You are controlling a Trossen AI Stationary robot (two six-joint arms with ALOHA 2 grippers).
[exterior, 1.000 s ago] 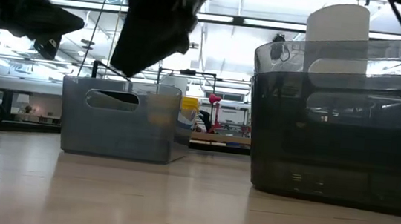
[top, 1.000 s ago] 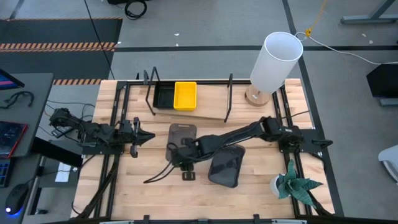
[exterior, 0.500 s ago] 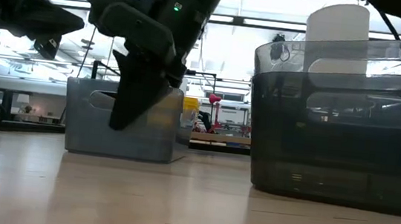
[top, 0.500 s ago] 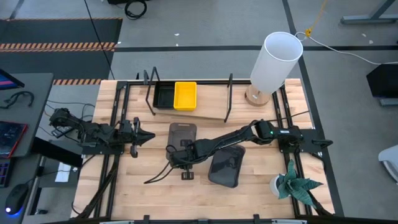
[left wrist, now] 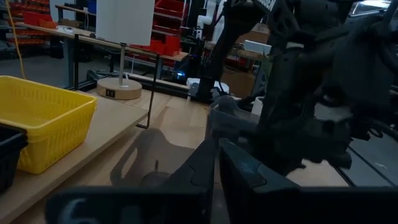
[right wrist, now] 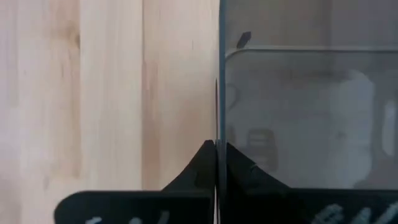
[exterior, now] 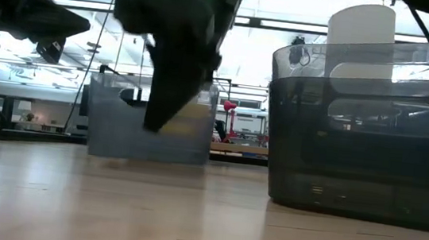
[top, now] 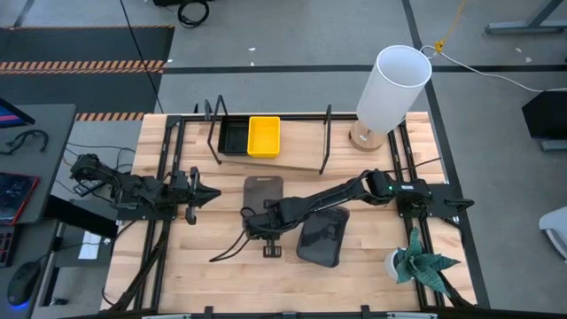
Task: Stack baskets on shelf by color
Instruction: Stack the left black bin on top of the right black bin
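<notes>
Wooden counter carries the shelf with black and yellow baskets. Since a second ago the grey basket has shifted slightly right and up; the right hand has clenched onto its wall. Left hand rests clenched, empty.

White lamp and potted plant on tabletop.

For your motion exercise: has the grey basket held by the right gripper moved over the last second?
Yes. The grey basket has shifted slightly right and up off the table, with the right gripper shut on its rim.
</notes>
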